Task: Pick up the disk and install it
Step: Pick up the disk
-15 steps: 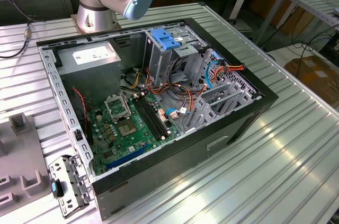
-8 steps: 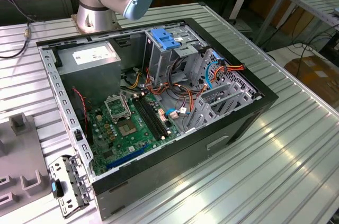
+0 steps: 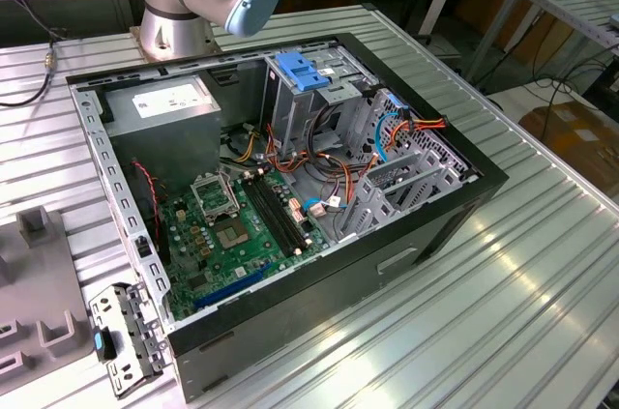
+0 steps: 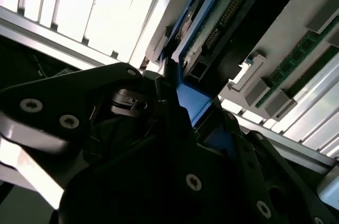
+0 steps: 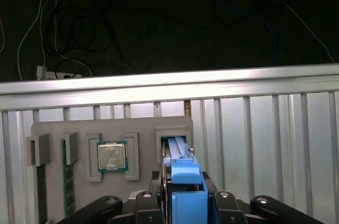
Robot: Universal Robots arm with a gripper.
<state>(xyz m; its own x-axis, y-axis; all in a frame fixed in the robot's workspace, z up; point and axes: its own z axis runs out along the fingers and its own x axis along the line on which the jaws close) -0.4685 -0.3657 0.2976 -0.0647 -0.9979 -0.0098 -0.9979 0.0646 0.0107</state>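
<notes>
Robot hand [image 5: 184,188] gripping the disk [image 5: 183,173], jaws closed

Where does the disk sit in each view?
First wrist view: disk upright in the tray's slot, held by the tool.
Second wrist view: disk on edge, blue end in the tool, tray beside it.
Exterior view: tray at the exterior view's left edge.
Shared landmark: the grey tray.

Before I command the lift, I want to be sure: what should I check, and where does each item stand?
1. Hand closed on the disk: ok.
2. Disk out of its slot in the grey holder: not ok, its lower end sits inside.
3. CPU beside that slot untouched: ok.
4. Computer case open: ok.
5. Bay under the pale-blue plate free: cannot tell.
</notes>
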